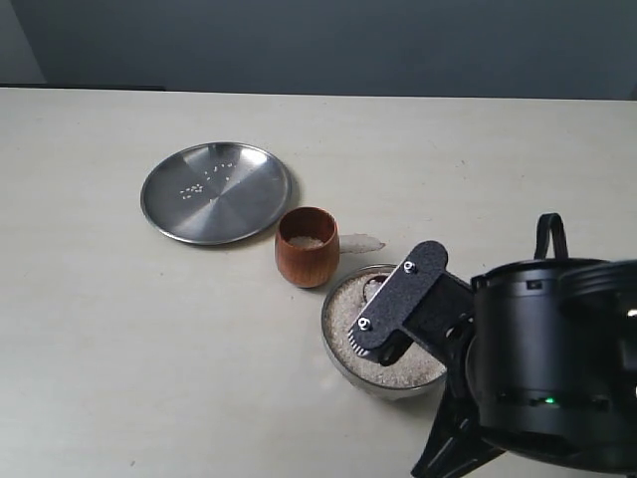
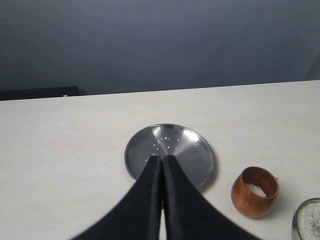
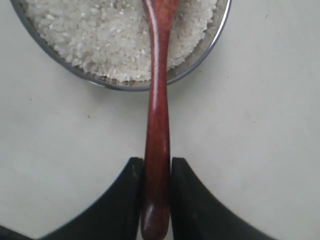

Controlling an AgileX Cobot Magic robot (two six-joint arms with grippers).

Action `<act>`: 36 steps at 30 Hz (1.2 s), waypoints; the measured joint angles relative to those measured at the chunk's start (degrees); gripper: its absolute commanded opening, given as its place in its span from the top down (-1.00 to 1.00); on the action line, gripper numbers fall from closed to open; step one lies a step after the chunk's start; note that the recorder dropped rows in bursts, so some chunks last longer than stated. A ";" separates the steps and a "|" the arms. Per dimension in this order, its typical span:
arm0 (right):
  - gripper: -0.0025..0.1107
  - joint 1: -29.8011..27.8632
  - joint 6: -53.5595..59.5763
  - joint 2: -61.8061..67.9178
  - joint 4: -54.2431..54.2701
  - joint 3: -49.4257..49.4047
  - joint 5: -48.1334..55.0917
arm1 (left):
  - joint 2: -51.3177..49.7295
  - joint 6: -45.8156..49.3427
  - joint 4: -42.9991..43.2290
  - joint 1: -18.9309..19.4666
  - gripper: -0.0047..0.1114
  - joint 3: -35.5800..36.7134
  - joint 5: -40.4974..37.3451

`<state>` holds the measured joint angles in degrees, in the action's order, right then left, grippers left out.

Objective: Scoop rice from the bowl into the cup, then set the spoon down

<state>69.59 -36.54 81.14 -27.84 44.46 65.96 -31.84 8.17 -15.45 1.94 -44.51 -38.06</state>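
Right gripper (image 3: 157, 162): jaws clamped on the spoon (image 3: 157, 100) handle, scoop end in the bowl (image 1: 328, 329) of rice (image 1: 350, 311). Cup (image 1: 307, 251), at the bowl's eleven o'clock, holds a little rice; further scooping and the set-down likely remain. Left gripper (image 2: 162, 159): jaws pressed together, empty.

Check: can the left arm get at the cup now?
Probably yes: the left gripper hangs shut high above the table, nothing stands between it and the cup; the right gripper is off at the bowl.

bg: dark grey-blue wall (image 1: 318, 45) | table (image 1: 100, 349): pale cream, matte | light: soft, even
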 measured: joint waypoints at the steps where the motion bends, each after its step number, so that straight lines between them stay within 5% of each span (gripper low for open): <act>1: 0.97 0.00 -0.40 -0.27 0.11 0.00 0.00 | 0.00 0.00 0.00 0.00 0.91 0.00 0.00; 19: 0.97 -4.82 -2.71 -2.11 -1.30 0.40 -6.59 | 0.00 0.00 0.22 0.00 0.91 0.00 0.00; 36: 0.97 -11.83 11.02 9.83 -5.90 17.58 -6.14 | 0.00 0.00 0.22 0.00 0.91 0.00 0.00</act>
<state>57.76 -25.51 90.97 -33.73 62.04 59.81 -31.84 8.17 -15.23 1.94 -44.51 -38.06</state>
